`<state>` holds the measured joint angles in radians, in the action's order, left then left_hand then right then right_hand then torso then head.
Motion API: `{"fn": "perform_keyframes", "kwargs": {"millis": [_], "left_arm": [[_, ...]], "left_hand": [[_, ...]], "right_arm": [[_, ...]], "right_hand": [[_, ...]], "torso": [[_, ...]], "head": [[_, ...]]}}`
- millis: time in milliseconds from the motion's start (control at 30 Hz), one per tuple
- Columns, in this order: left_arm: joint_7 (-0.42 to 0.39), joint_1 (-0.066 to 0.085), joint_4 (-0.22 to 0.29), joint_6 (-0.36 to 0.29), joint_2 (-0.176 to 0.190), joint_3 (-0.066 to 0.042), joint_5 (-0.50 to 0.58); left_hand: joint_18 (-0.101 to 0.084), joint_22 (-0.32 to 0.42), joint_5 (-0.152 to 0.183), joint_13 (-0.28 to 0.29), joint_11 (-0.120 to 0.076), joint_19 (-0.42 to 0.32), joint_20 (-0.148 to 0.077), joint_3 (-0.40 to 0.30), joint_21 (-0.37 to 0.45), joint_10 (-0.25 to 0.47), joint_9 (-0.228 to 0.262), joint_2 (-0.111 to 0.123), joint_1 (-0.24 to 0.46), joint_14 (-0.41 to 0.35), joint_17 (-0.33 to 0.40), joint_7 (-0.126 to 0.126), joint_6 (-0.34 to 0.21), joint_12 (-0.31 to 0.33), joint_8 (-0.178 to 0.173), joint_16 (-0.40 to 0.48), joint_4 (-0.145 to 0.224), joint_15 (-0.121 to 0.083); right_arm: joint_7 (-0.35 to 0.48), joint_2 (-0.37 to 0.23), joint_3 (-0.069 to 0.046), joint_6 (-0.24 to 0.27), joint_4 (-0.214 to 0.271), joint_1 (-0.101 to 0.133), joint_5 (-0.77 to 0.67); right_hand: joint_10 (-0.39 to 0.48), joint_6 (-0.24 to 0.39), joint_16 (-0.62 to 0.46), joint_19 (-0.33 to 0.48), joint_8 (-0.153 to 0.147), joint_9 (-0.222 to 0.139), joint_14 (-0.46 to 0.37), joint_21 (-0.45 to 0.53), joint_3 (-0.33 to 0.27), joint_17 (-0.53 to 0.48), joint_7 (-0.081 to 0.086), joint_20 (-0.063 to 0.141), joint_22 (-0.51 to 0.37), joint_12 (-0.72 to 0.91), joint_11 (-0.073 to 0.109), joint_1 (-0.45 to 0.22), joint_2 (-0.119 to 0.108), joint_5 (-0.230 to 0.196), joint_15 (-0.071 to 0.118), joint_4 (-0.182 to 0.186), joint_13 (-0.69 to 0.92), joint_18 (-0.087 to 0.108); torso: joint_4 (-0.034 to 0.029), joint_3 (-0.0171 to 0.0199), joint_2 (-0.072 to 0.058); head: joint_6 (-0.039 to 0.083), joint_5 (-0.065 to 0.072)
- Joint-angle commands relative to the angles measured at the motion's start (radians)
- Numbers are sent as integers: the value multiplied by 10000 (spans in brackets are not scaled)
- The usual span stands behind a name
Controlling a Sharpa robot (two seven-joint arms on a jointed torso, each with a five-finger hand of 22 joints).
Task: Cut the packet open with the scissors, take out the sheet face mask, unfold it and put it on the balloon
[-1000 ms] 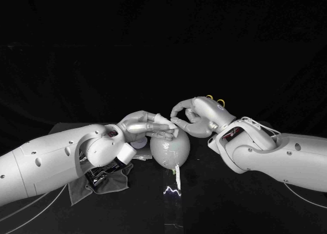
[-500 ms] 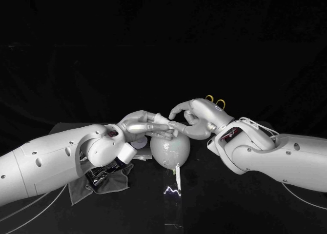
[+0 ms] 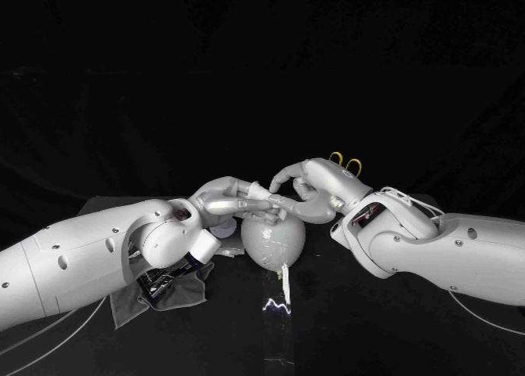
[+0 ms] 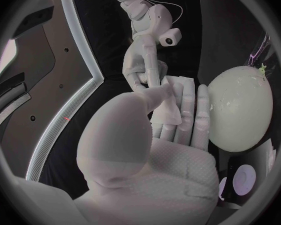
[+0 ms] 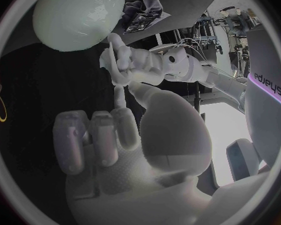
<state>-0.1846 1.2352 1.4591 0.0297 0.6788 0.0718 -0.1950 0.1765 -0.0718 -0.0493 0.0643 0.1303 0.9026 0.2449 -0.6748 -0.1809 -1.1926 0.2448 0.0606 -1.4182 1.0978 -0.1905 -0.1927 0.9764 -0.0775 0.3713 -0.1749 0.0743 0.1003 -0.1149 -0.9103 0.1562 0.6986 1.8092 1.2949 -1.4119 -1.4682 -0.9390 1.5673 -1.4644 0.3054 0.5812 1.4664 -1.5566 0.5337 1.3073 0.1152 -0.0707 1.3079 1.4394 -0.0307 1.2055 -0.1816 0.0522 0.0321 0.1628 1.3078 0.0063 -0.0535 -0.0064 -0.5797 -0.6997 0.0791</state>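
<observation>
Sheet mask (image 3: 262,191), folded small, sits pinched in the left hand (image 3: 226,200), with the upright balloon (image 3: 274,240) at 6 o'clock just beneath. The right hand (image 3: 316,192) meets its edge from 3 o'clock; whether it grips, I can't tell.

The left arm (image 3: 82,262) and right arm (image 3: 466,254) are wearing glossy white shells with dark screw holes and thin white cables, the left hand (image 3: 231,200) and right hand (image 3: 321,188) gleaming silver.
</observation>
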Motion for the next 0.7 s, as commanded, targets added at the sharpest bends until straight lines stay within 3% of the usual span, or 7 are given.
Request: {"fn": "perform_keyframes", "kwargs": {"millis": [33,533,700], "left_arm": [[-120,2,63,-79,-15,-14,-377],[-127,-7,127,-103,-12,-15,-477],[-126,-10,142,-87,-11,-15,-494]], "left_hand": [[81,-13,3,9,1,103,1,-21,-38,-109,215,-83,-20,79,-20,65,12,45,62,-63,-9,-38],[75,-14,3,9,-12,105,-5,-22,-44,-141,235,-81,-21,101,-36,78,22,47,90,-73,0,-51],[75,-14,3,9,-12,105,-5,-22,-44,-141,235,-81,-21,101,-36,78,22,47,90,-73,0,-51]], "right_arm": [[-70,37,-3,-214,-46,-2,-34],[-342,150,3,-641,-116,-1,-207],[-349,170,7,-666,-102,-1,-238]], "right_hand": [[-396,-58,35,-974,-49,-9,1044,1,-58,2635,-1,-86,2576,7,-52,109,12,-22,-35,-12,1959,-24],[-353,-122,35,-945,-127,-91,1044,48,-202,2635,10,-96,2559,-69,-64,139,-77,-35,-43,21,1923,-11],[-367,-336,35,-971,-76,-108,1044,6,-199,2635,-66,-84,2575,-39,-7,313,34,-32,-8,-8,1938,-23]], "torso": [[-5,-3,2],[-2,-4,4],[6,-1,-1]], "head": [[-9,5],[-26,-10],[-35,-2]]}}
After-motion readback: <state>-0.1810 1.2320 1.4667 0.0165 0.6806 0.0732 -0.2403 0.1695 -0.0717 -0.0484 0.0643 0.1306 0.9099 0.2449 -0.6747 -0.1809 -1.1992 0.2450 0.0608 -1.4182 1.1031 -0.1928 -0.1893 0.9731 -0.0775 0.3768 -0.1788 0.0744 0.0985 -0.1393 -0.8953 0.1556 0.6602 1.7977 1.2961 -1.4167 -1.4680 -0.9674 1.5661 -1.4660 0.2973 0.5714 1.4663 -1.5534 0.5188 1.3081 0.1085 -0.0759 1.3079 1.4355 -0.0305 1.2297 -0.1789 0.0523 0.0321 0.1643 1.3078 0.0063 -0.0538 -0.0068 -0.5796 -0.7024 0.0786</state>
